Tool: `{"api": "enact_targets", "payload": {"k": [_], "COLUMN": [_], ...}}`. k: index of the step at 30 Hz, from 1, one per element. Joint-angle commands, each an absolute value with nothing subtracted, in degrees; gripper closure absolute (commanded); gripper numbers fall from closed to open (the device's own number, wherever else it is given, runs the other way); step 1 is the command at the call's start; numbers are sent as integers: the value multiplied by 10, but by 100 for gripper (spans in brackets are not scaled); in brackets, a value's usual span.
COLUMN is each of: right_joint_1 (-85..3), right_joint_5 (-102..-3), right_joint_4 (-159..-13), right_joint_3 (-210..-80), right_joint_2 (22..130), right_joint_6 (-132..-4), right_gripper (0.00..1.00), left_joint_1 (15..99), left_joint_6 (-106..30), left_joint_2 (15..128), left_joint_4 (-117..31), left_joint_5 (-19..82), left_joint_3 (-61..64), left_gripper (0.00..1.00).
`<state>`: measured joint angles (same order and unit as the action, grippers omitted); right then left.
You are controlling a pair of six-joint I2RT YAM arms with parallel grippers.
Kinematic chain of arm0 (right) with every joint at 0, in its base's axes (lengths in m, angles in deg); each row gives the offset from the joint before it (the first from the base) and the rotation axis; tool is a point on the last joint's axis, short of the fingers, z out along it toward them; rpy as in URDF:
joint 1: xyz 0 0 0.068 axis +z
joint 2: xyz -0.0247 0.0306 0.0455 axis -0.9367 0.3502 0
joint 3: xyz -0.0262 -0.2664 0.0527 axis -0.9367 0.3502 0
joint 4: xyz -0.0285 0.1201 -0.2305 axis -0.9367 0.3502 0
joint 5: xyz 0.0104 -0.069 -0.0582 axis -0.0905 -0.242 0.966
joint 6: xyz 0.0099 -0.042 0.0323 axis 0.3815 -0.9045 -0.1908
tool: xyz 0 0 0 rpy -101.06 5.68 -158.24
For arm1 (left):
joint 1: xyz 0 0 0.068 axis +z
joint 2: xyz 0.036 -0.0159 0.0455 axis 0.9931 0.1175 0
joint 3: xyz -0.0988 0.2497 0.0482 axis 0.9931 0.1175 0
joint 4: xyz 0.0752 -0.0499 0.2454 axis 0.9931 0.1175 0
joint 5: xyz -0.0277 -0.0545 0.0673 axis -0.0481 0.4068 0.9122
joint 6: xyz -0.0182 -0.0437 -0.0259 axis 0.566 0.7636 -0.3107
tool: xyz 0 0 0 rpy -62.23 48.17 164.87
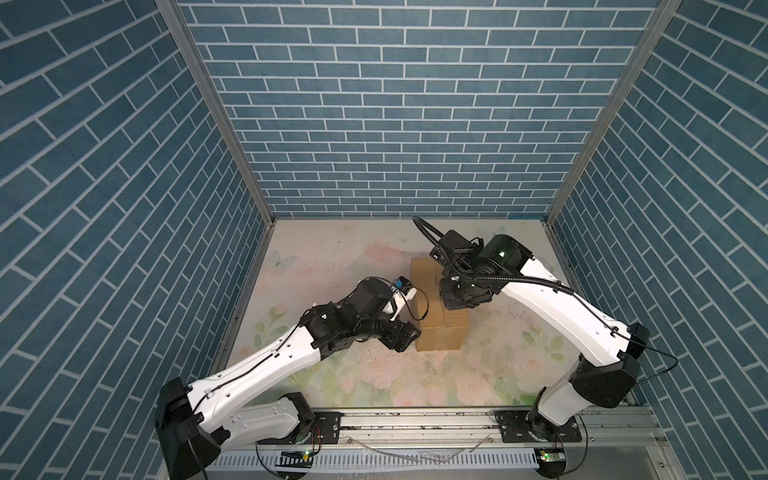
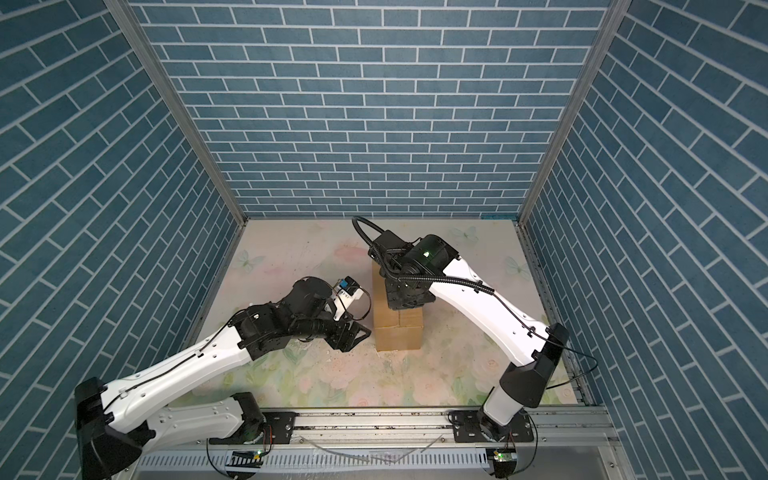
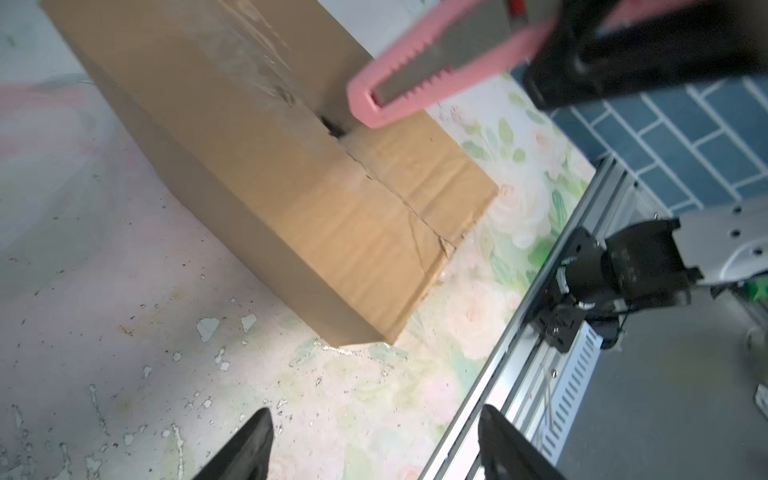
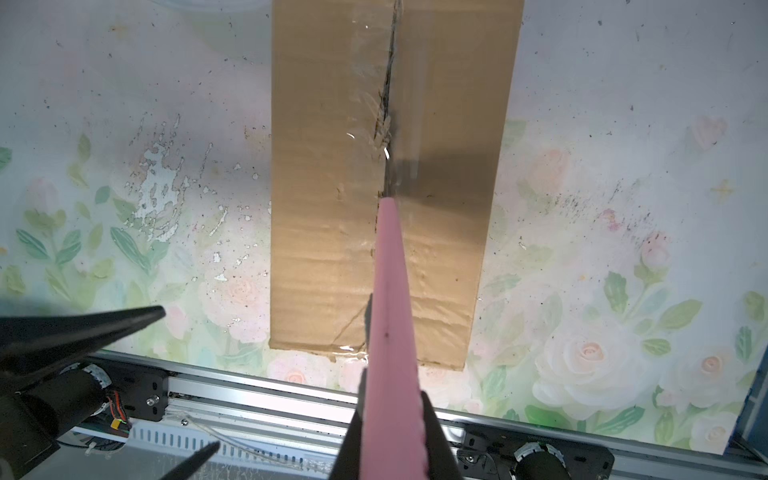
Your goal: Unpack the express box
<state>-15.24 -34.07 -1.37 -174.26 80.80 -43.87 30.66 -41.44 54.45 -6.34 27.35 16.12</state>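
The express box (image 1: 440, 336) (image 2: 399, 336) lies flat on the floral table (image 1: 374, 374), roughly mid-table, with its long side running from the near rail (image 1: 415, 424) toward the back wall. Its top flaps are down. You can see the lengthwise seam (image 4: 386, 83) under clear tape (image 4: 365, 104). On the far side of the knife tip the seam looks ragged and dark. Toward the rail it is only a thin crack line.

Your right gripper (image 1: 461, 297) (image 4: 394, 386) hangs over the middle of the box, its fingers pressed onto the handle of the pink knife (image 3: 415, 70) (image 4: 388, 291). The knife slants down, and its tip meets the seam about halfway along the box, right at a small dark hole (image 3: 332, 124) in the cardboard. The grey blade (image 3: 436, 58) shows inside the pink body. How deep the tip sits in the seam you cannot tell from these views.

Your left gripper (image 1: 405, 334) (image 2: 349, 332) (image 3: 374, 415) is held well above the table, just beside the box's left side near its near end. Its fingers (image 3: 257, 436) are spread wide with nothing between them, and they stay clear of the cardboard. The table under it is scuffed, with flecks of worn print.
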Motion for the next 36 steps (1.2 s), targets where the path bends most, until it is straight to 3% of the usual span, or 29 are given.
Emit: {"api": "enact_targets", "payload": {"k": [1,16,36], "right_joint_1": [-151,-151,-152], "right_joint_5": [-382,-383,-392], "right_joint_4": [45,46,51], "right_joint_3": [-1718,-1721,-1729], "right_joint_2": [808,808,811], "right_joint_6": [-441,-440,-437], "right_gripper": [100,100,100], "left_joint_1": [264,216,215], "left_joint_6": [-492,-570,-594], "left_joint_2": [563,596,654], "left_joint_4": [-14,-128,-232], "left_joint_5": [302,424,383], "left_joint_3": [140,159,183], "left_gripper": [22,23,25]}}
